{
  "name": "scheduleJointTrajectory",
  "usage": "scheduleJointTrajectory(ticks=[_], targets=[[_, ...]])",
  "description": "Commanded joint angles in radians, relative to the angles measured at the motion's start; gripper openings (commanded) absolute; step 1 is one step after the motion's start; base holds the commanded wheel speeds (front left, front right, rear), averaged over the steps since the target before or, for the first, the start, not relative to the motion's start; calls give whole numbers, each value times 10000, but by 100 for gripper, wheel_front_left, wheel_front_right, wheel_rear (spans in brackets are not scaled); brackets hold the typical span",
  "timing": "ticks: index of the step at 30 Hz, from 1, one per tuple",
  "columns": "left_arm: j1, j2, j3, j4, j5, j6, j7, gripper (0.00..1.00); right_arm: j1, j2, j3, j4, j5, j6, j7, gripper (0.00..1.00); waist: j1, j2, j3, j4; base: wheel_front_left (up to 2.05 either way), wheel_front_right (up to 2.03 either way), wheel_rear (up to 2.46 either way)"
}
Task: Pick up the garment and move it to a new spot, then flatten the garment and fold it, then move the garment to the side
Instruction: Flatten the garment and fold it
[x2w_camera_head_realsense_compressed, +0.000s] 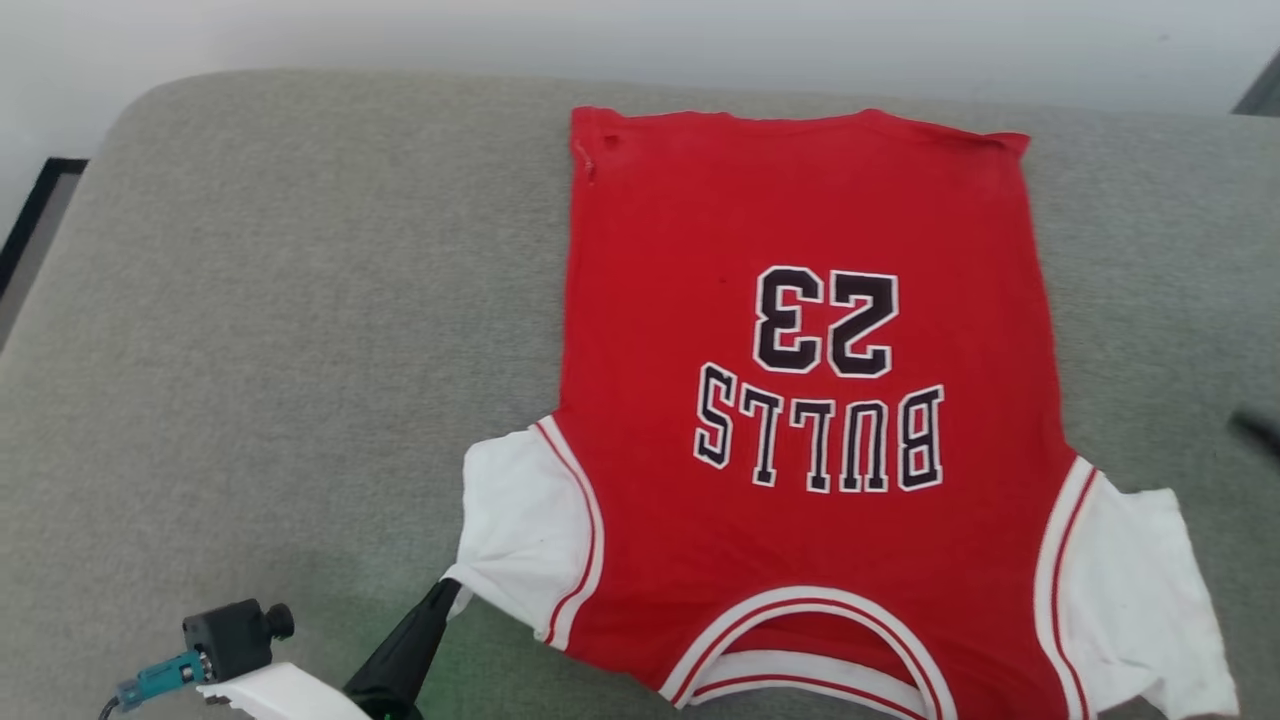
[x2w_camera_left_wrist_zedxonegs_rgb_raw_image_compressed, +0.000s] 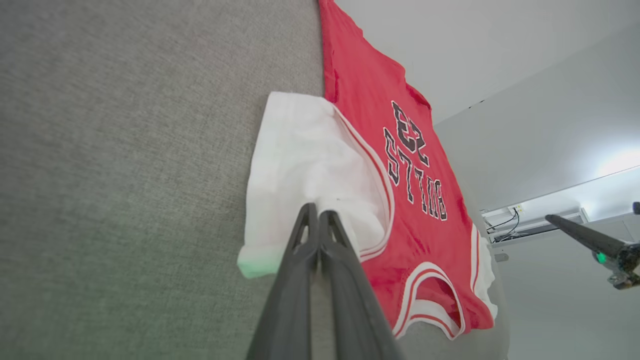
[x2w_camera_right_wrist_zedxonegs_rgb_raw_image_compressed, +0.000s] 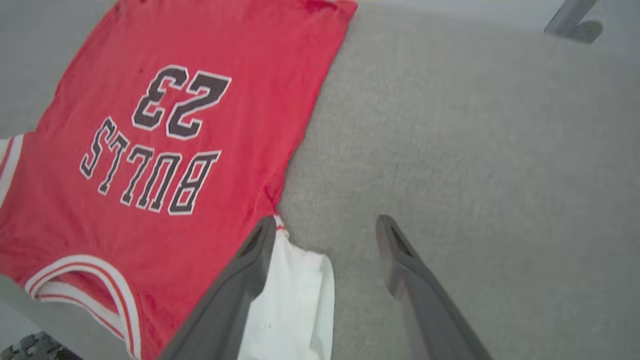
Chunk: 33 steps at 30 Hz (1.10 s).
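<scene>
One garment lies collar nearest, hem far; left tool pinches sleeve, right tool apart.

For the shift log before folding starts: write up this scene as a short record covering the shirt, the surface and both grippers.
surface: grey fabric cushion
garment: red shirt spread flat, BULLS 23 print facing up, collar toward the robot
left gripper: shut, pinching the corner of the white left sleeve
right gripper: open, fingers apart over the white right sleeve, holding nothing
folding: not yet begun
</scene>
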Motion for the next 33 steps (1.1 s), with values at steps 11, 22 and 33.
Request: scheduleJointTrajectory(ticks=[11,22,33], targets=[[-1111,-307,-524,-504,437,26,-48,0,-4895,1191,-266,2345,-2319,-4,531,100,0,0,1084,1105,0,0,0],[-2162,-524,-1183,-699,348,25,-49,0,-8529,1330,495,6040,-3863,-4,1365,100,0,0,2422,2148,0,0,0],[-2906,-770,-1279,-1002,422,25,-48,0,-10515,1421,1371,8165,-4685,-4,2754,100,0,0,3642,2625,0,0,0]])
